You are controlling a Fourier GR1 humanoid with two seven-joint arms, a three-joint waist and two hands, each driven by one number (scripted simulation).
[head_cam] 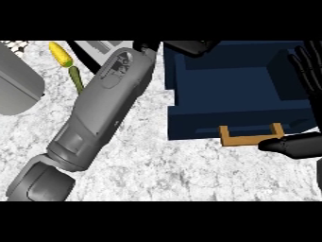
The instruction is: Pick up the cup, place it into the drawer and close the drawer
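Observation:
The dark blue drawer (191,124) stands open at the upper right, and its inside shows nothing. A tan handle (250,138) sticks out from its front. No cup shows anywhere. My left forearm runs from the lower left up to the drawer's far left corner, where my left hand (190,47) is cut off by the view's top. Its fingers are too hidden to read. My right hand (315,64) is open at the right edge, fingers straight over the drawer's right wall, with the thumb (292,144) just right of the handle.
A yellow corn cob (62,55) with a green stalk lies at the upper left on the mottled white counter (163,170). A large grey rounded object (6,80) fills the far left. A grey and black item (93,48) lies behind the left forearm.

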